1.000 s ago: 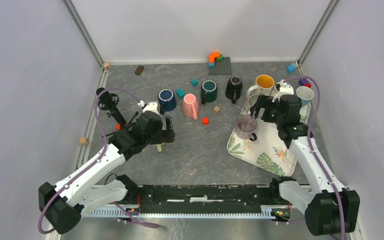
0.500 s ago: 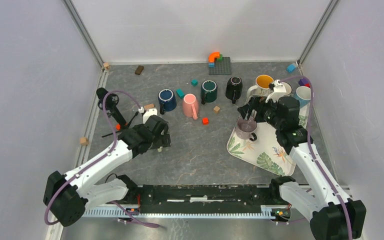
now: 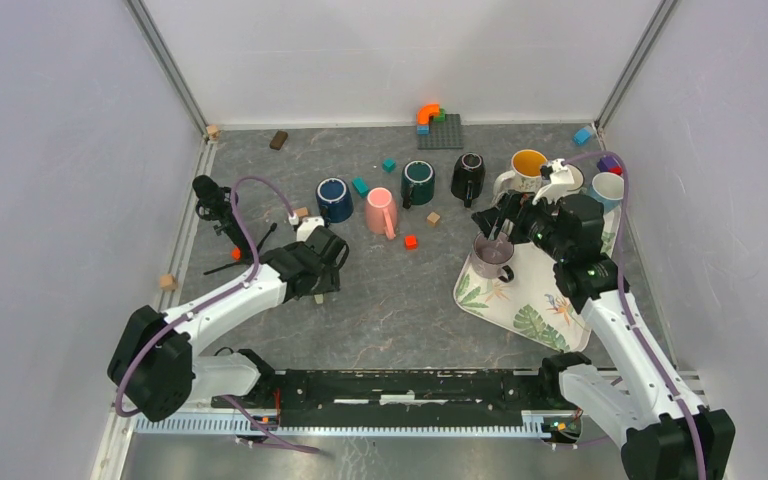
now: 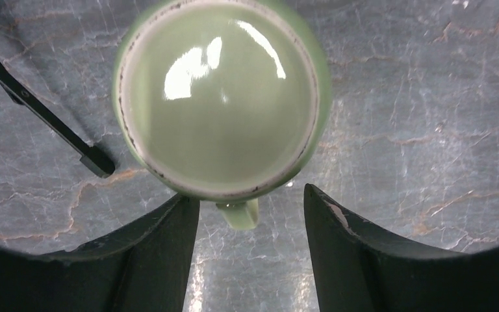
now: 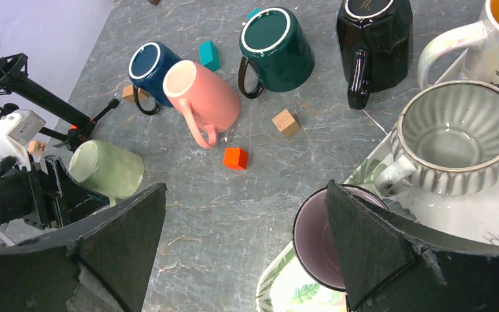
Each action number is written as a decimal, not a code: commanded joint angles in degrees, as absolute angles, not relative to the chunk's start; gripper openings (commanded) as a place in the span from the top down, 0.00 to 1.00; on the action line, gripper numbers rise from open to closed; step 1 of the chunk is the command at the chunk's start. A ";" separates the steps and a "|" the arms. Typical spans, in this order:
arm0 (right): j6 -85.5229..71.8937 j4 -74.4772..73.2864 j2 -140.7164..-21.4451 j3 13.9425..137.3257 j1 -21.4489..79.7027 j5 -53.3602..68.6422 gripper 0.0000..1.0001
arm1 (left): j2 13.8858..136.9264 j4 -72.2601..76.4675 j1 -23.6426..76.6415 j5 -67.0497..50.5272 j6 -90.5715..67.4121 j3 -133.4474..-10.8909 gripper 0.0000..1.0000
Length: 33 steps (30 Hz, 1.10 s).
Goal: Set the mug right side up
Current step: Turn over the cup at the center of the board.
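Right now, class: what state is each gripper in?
Left gripper: open, around the handle of the pale green ceramic mug.
Right gripper: open, holding nothing.

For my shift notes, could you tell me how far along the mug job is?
Done: nothing yet; the green mug stands base up on the table. In hand: the left end effector sits over it, open fingers flanking its handle without touching. Left: grip, flip and set it upright.

Grey marbled tabletop (image 3: pixel 400 300); plain white walls (image 3: pixel 400 60); aluminium corner posts (image 3: pixel 165 65); even light.
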State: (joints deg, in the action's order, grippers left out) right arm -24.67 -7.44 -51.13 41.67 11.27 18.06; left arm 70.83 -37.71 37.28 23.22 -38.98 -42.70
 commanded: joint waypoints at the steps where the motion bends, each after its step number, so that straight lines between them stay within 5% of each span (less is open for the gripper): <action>1: -25.29 -5.08 -50.33 43.42 11.64 18.91 0.03 | 70.38 -30.68 36.92 27.25 -41.70 -41.72 0.35; 22: -25.41 -4.82 -51.03 42.98 11.96 19.37 0.03 | 68.55 -23.33 36.94 31.86 -43.08 -36.54 0.57; 31: -25.53 -4.96 -50.78 42.45 12.06 19.28 0.03 | 67.29 -20.39 36.97 28.76 -42.03 -36.97 0.98; 33: -25.58 -4.83 -50.84 42.52 12.08 19.47 0.03 | 65.55 -20.16 36.92 27.53 -41.77 -37.40 0.98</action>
State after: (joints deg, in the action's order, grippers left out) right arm -25.30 -6.92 -51.07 41.67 11.66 18.68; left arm 69.34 -24.86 37.19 28.40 -40.97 -36.42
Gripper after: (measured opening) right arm 0.968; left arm 0.231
